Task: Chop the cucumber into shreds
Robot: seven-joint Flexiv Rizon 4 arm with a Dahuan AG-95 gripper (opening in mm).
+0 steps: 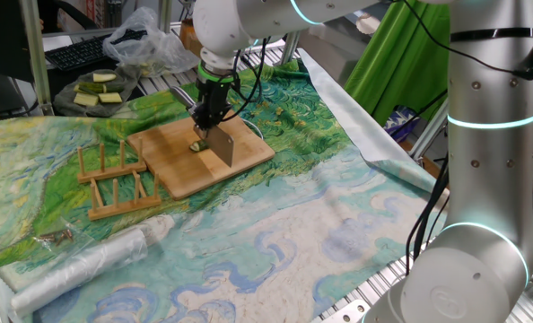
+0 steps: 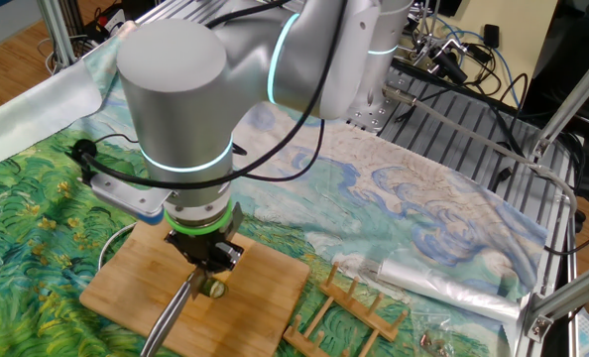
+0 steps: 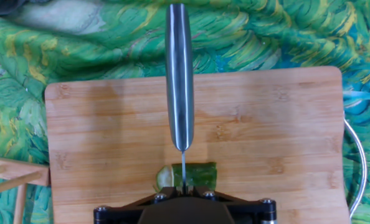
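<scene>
Clamped on a knife [image 1: 220, 144] by the gripper [image 1: 210, 106], blade's spine caught between the fingers, blade pointing down onto the cutting board [image 1: 172, 166]. Seen from the hand view as a long steel handle [image 3: 179, 74] running away from the camera, with the thin edge dropping straight onto the cucumber [image 3: 197, 175]. Lying near the middle of the board in that view, right under the gripper body [image 3: 185, 210]: dark green skin on the right, a pale green cut face on the left. Blade standing across the piece near its pale end; hard to tell from here whether already sunk into the flesh or just resting on the skin.

In the other fixed view, only a small green bit [image 2: 215, 289] showing below the gripper [image 2: 209, 253], with the knife handle [image 2: 172, 315] slanting down toward the near edge of the board [image 2: 265, 288].

Spread under everything, a green and blue painted cloth [image 1: 275, 233]. Just left of the board, a wooden rack [image 1: 116, 179] with upright pegs. Near and left of that, a roll of clear plastic [image 1: 87, 260]. Far left, a dark plate [image 1: 69, 103] holding pale yellow-green chunks [image 1: 98, 90], with a crumpled plastic bag [image 1: 145, 40] just beyond.
</scene>
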